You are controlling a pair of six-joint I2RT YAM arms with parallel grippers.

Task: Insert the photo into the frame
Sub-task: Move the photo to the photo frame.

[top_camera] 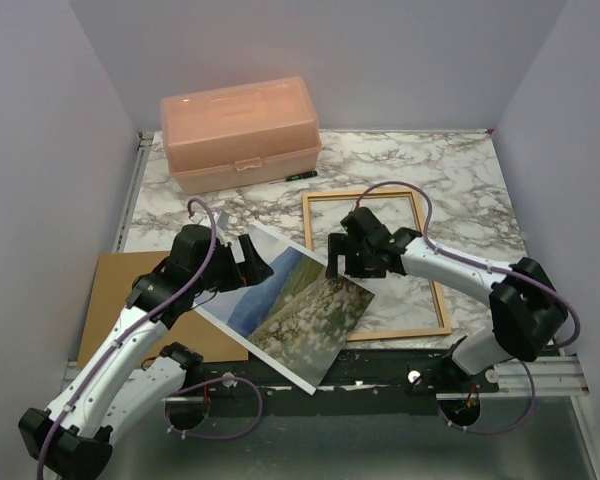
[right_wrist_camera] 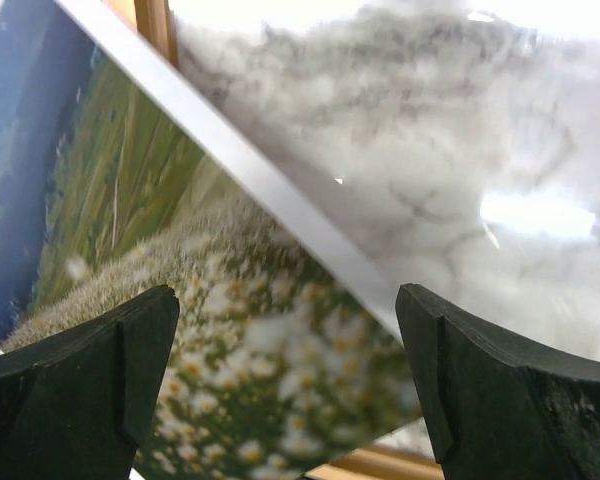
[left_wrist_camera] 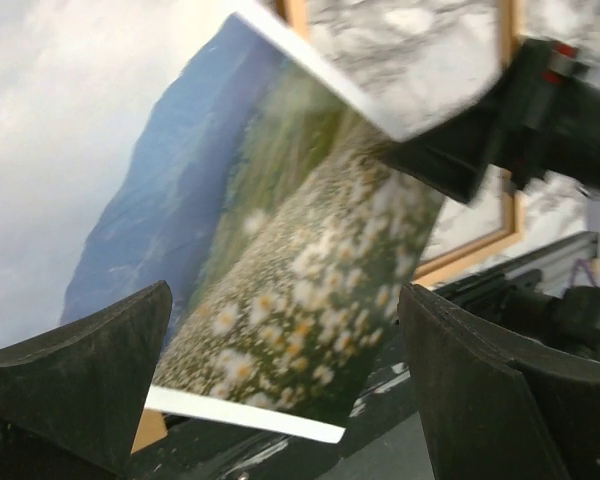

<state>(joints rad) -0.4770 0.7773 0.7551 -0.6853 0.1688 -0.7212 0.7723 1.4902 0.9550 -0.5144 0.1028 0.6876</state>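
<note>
Both hands gape, fingers apart: the left hand (left_wrist_camera: 285, 296) and right hand (right_wrist_camera: 285, 296) hover over the photo (top_camera: 290, 305). It lies face up, skewed across the backing board (top_camera: 115, 300) and the frame (top_camera: 400, 334) corner, perhaps overhanging the counter (top_camera: 460, 170) edge. A pink box (top_camera: 240, 130) sits beyond.

Count stood at one photo (top_camera: 295, 310), one frame (top_camera: 410, 333), one pink box (top_camera: 240, 130) at eleven o'clock, one brown board (top_camera: 115, 290) at nine, two hands: left hand (top_camera: 250, 262), right hand (top_camera: 338, 255).
</note>
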